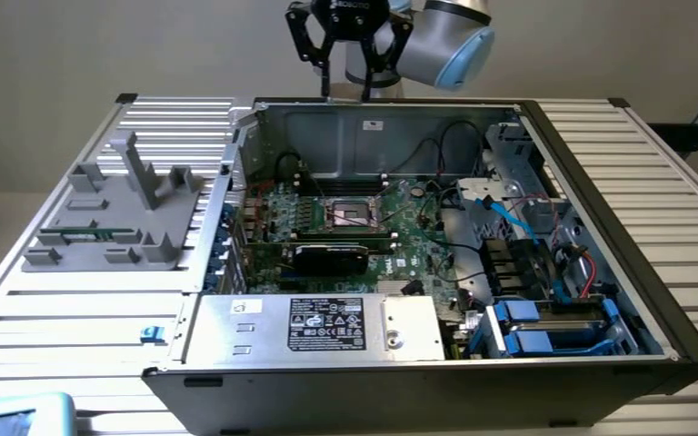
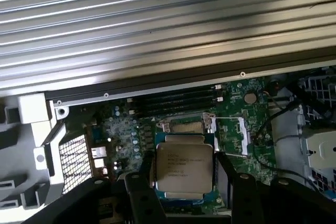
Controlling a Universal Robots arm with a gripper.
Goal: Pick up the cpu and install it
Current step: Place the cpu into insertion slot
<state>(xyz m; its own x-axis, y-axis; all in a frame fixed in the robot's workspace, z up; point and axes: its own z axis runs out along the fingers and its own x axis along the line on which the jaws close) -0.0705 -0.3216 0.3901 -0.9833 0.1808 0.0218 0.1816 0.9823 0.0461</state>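
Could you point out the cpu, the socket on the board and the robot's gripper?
cpu (image 2: 184, 167): wrist view, middle of its metal top.
socket (image 1: 352, 214): exterior view, its centre.
gripper (image 1: 346, 89): exterior view, midway between its fingertips.

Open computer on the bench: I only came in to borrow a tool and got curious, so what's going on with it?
A robot arm is installing a processor. Its hand grips the cpu by two opposite edges, shiny metal top facing the wrist camera. The hand hangs high above the far wall of the open computer case. The socket on the motherboard lies below it, and the cpu is not yet seated there.
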